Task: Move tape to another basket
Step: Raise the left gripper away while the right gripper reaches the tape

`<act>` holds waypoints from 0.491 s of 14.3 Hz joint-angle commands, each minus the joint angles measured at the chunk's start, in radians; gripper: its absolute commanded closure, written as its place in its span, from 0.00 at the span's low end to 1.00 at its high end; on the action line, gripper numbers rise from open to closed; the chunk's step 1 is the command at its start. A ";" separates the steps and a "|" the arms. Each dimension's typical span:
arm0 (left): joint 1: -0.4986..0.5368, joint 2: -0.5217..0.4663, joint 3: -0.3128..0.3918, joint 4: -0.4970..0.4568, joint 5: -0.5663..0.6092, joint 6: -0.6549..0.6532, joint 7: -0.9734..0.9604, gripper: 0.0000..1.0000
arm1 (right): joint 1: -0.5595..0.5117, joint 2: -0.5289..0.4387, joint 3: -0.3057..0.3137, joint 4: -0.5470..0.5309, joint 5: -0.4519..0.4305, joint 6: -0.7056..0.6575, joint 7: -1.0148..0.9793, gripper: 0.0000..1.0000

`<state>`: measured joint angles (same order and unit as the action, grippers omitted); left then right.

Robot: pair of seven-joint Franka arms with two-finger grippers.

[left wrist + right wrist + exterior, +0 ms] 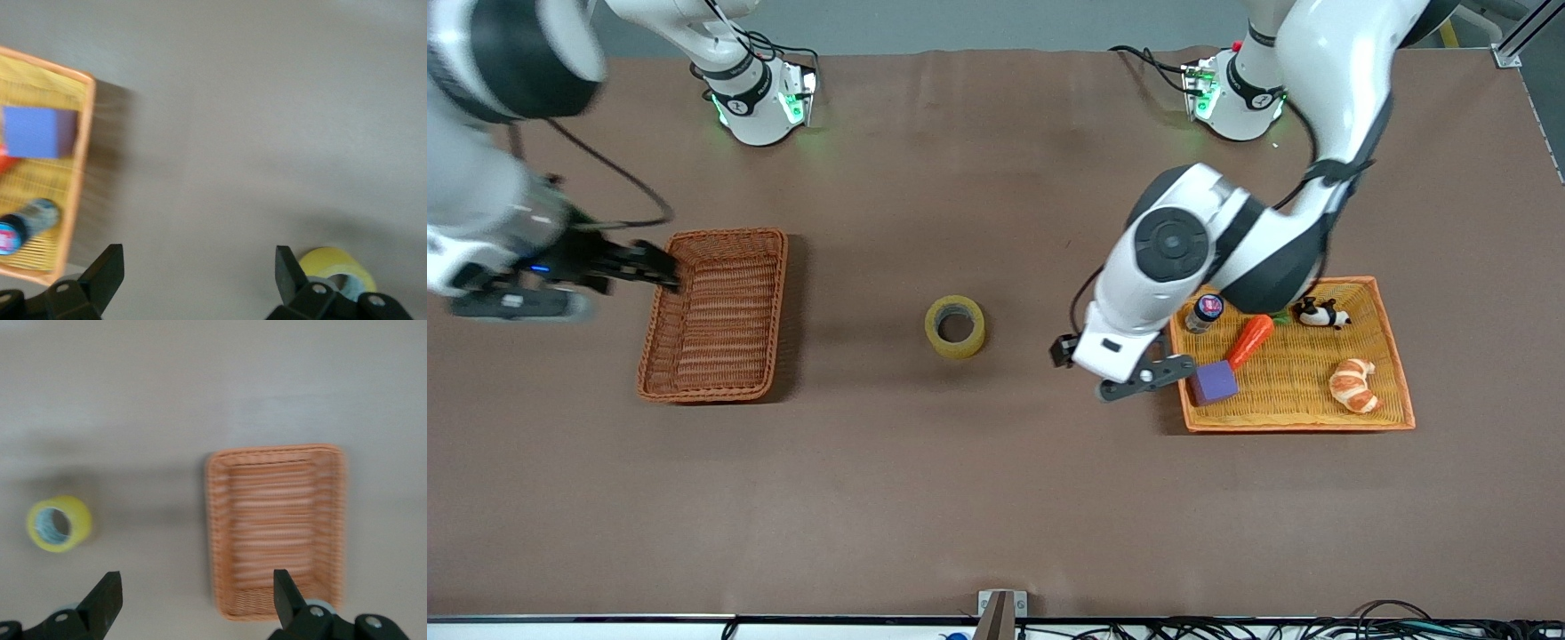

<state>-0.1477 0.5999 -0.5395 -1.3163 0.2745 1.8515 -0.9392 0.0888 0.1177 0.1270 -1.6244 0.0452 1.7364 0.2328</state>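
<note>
The tape [955, 326], a yellowish roll with a grey core, lies flat on the brown table between the two baskets. It also shows in the left wrist view [335, 265] and the right wrist view [59, 523]. The reddish-brown wicker basket [716, 316] stands empty toward the right arm's end; its rim shows in the right wrist view [215, 533]. My left gripper [1119, 373] is open and empty, over the table between the tape and the yellow tray [1294, 404]. My right gripper [663, 269] is open and empty, over the basket's outer edge.
The flat yellow-orange tray [83, 167] holds a purple block [1214, 382], a carrot [1249, 340], a small bottle [1205, 311], a panda figure [1320, 313] and a croissant [1353, 385]. Cables run along the table's near edge.
</note>
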 commanded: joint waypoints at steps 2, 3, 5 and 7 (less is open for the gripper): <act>0.080 -0.092 -0.007 -0.040 -0.024 -0.080 0.179 0.00 | 0.009 0.072 0.167 -0.135 -0.066 0.225 0.233 0.00; 0.089 -0.118 -0.001 -0.052 -0.041 -0.099 0.242 0.00 | 0.026 0.121 0.199 -0.137 -0.126 0.265 0.314 0.00; 0.102 -0.176 0.066 -0.057 -0.099 -0.136 0.376 0.00 | 0.067 0.202 0.226 -0.135 -0.195 0.334 0.414 0.00; 0.080 -0.248 0.186 -0.070 -0.179 -0.141 0.492 0.00 | 0.112 0.275 0.227 -0.134 -0.215 0.391 0.468 0.00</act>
<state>-0.0565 0.4579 -0.4515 -1.3273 0.1669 1.7197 -0.5558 0.1765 0.3340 0.3461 -1.7699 -0.1345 2.0914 0.6422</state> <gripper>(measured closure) 0.000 0.000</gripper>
